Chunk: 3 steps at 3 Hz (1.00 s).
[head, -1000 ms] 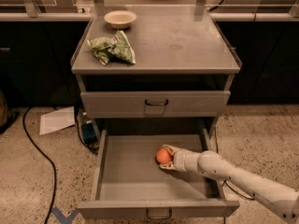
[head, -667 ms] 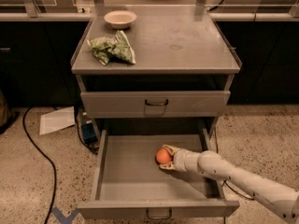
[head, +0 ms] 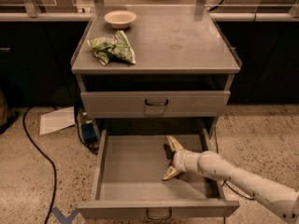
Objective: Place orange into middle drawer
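Gripper of mine sits low in the frame, right of centre, inside the middle drawer, with its two pale fingers spread wide apart, one toward the drawer's back and one toward its front. Between them I see only a dark patch on the drawer floor. I cannot make out the orange there or anywhere else, so I cannot tell where it lies or how it looks.

At the far left, a dark cable curves over the speckled floor, with a white sheet of paper lying flat beside it and a small blue object just against the cabinet's foot. On the cabinet top, upper left of centre, a crumpled green-and-white snack bag lies near a round cream bowl that stands behind it. Below the top, the upper drawer shows its closed grey front and dark loop handle. The middle drawer is pulled fully out, a shallow grey tray with low side walls. My white arm reaches in from the lower right corner, over the drawer's right wall.
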Each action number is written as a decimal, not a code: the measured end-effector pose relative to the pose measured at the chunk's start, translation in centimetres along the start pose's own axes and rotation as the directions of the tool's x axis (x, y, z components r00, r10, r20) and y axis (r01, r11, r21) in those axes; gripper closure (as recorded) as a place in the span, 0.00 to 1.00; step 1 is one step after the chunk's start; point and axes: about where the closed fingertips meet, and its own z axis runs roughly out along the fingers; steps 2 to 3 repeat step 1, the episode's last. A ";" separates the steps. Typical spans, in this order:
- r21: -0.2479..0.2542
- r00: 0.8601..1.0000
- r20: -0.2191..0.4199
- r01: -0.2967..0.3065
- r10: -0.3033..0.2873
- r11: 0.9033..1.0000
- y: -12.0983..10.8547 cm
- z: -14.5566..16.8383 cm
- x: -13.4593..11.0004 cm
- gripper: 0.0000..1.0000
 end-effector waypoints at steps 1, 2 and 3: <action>0.000 1.000 0.000 0.000 0.000 1.000 0.0 0.0 0.0 0.00; 0.000 1.000 0.000 0.000 0.000 1.000 0.0 0.0 0.0 0.00; 0.000 1.000 0.000 0.000 0.000 1.000 0.0 0.0 0.0 0.00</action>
